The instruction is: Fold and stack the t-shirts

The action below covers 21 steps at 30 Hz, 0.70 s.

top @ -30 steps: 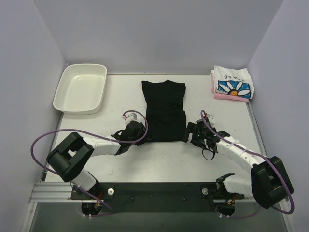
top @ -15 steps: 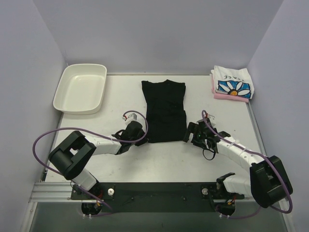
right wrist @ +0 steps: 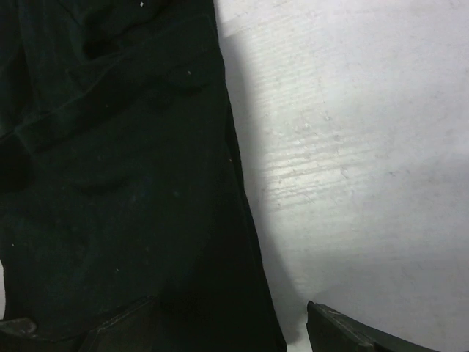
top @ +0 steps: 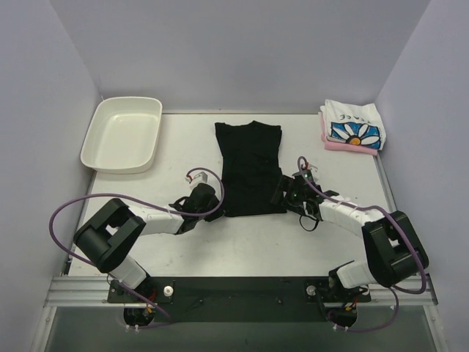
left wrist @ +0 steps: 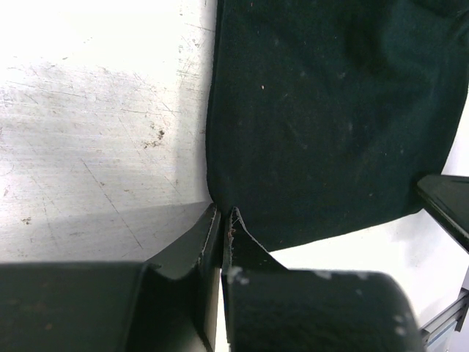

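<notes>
The black t-shirt [top: 249,165] lies as a long folded strip in the middle of the table, collar end far. My left gripper [top: 213,204] is at its near left corner, and the left wrist view shows the gripper [left wrist: 222,214] pinched shut on that corner of black cloth [left wrist: 330,110]. My right gripper [top: 283,193] is at the near right corner, open. In the right wrist view the shirt's side edge [right wrist: 146,183] runs between its spread fingers [right wrist: 344,334]. The white daisy-print t-shirt [top: 354,125] sits folded on the pink one [top: 350,147] at the back right.
A white plastic tray [top: 122,133] stands at the back left corner. Purple cables loop off both arms near the table's front. Grey walls close in the table on three sides.
My left gripper has closed on the shirt's near left corner. My right arm has swung left and forward, bringing its open fingers onto the shirt's near right edge.
</notes>
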Tool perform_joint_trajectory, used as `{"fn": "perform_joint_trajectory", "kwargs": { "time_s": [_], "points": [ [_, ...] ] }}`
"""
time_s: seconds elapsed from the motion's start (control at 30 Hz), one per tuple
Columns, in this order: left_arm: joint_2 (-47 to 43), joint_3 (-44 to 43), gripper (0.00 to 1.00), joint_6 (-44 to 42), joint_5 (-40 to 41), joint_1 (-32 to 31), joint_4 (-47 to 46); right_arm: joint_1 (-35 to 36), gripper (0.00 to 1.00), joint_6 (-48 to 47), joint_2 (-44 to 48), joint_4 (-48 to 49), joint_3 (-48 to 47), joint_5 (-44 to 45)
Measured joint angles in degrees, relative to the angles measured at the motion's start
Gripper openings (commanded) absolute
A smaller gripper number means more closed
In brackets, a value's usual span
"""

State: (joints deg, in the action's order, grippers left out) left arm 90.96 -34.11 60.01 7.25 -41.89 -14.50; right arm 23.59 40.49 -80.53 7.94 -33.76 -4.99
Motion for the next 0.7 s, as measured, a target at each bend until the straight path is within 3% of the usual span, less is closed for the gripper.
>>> {"fn": "perform_joint_trajectory", "kwargs": {
  "time_s": [0.2, 0.53, 0.7],
  "points": [
    [-0.1, 0.4, 0.02, 0.0, -0.7, 0.5, -0.6, 0.0, 0.49, 0.6, -1.4, 1.5, 0.0, -0.9],
    [-0.2, 0.9, 0.02, 0.0, -2.3, 1.5, -1.1, 0.0, 0.38, 1.0, -1.4, 0.0, 0.1, -1.3],
    [-0.2, 0.9, 0.01, -0.2, -2.7, 1.7, -1.1, 0.0, 0.24, 1.0, -1.2, -0.9, 0.4, -1.3]
  ]
}}
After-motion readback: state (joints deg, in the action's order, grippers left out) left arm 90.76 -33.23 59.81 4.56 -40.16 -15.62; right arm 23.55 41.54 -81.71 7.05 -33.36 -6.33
